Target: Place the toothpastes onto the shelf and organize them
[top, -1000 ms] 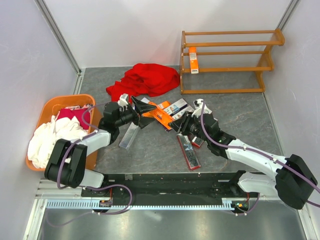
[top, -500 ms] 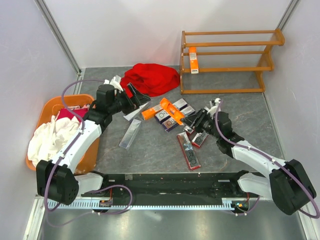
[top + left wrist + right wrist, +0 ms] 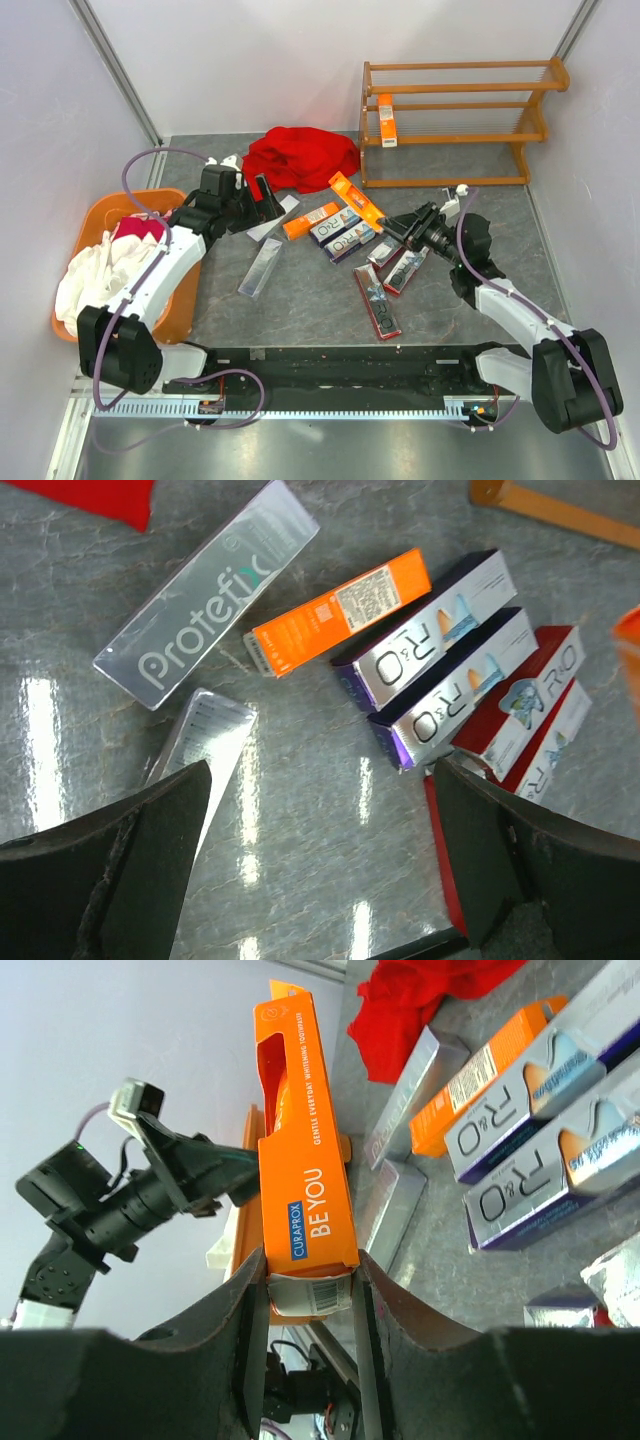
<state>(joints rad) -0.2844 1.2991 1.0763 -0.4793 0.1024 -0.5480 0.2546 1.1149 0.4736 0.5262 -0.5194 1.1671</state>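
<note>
My right gripper (image 3: 392, 224) (image 3: 310, 1300) is shut on the end of an orange toothpaste box (image 3: 356, 199) (image 3: 305, 1160), held off the table and left of the shelf (image 3: 455, 120). Another orange box (image 3: 385, 120) stands on the shelf's middle tier. My left gripper (image 3: 265, 195) (image 3: 320, 870) hangs open and holds nothing, above the table by the pile. Below it lie a silver Protefix box (image 3: 205, 595), an orange box (image 3: 340, 610), two purple-silver boxes (image 3: 430, 630), red boxes (image 3: 520, 700) and a grey box (image 3: 200, 740).
A red cloth (image 3: 300, 155) lies at the back, between the left arm and the shelf. An orange basket (image 3: 100, 215) with white and red cloth stands at the left. More boxes lie mid-table: a grey one (image 3: 260, 267) and a red one (image 3: 375, 300).
The right gripper has taken the orange box from the left gripper and carried it right and back. The left gripper has drawn back to the left, away from the pile, still open.
</note>
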